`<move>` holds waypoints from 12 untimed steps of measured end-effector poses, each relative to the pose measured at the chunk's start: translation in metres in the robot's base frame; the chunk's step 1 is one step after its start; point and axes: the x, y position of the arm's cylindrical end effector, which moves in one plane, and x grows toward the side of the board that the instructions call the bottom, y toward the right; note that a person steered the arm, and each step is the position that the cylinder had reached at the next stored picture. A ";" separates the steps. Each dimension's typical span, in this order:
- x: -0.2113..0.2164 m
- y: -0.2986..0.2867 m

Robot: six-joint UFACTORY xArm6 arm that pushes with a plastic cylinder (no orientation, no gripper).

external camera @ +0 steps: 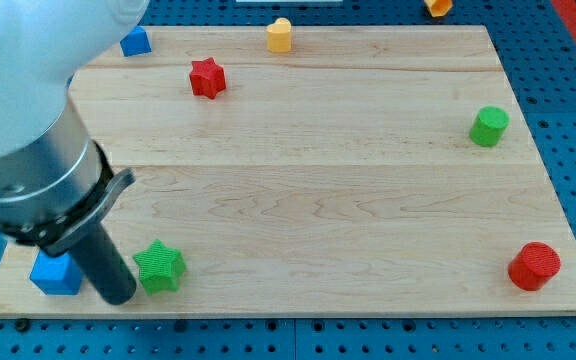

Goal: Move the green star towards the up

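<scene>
The green star [159, 266] lies near the bottom left corner of the wooden board [308, 170]. My tip [119, 297] is just left of the green star and slightly below it, close to touching its left side. The dark rod rises from the tip up and to the left into the arm's grey and white body, which fills the view's upper left. A blue block [55, 274] sits left of the rod, partly hidden by it.
A red star [207, 78] and a blue block [135, 42] lie near the top left, a yellow block [280, 35] at the top edge. A green cylinder [488, 126] is at the right, a red cylinder [535, 266] at the bottom right. An orange block [437, 6] lies off the board.
</scene>
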 end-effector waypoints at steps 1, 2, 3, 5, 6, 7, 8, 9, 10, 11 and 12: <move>0.003 0.033; -0.028 0.049; -0.067 0.026; -0.091 0.075; -0.084 0.103; -0.085 0.153; -0.101 0.180; -0.114 0.208; -0.143 0.199; -0.156 0.165; -0.170 0.136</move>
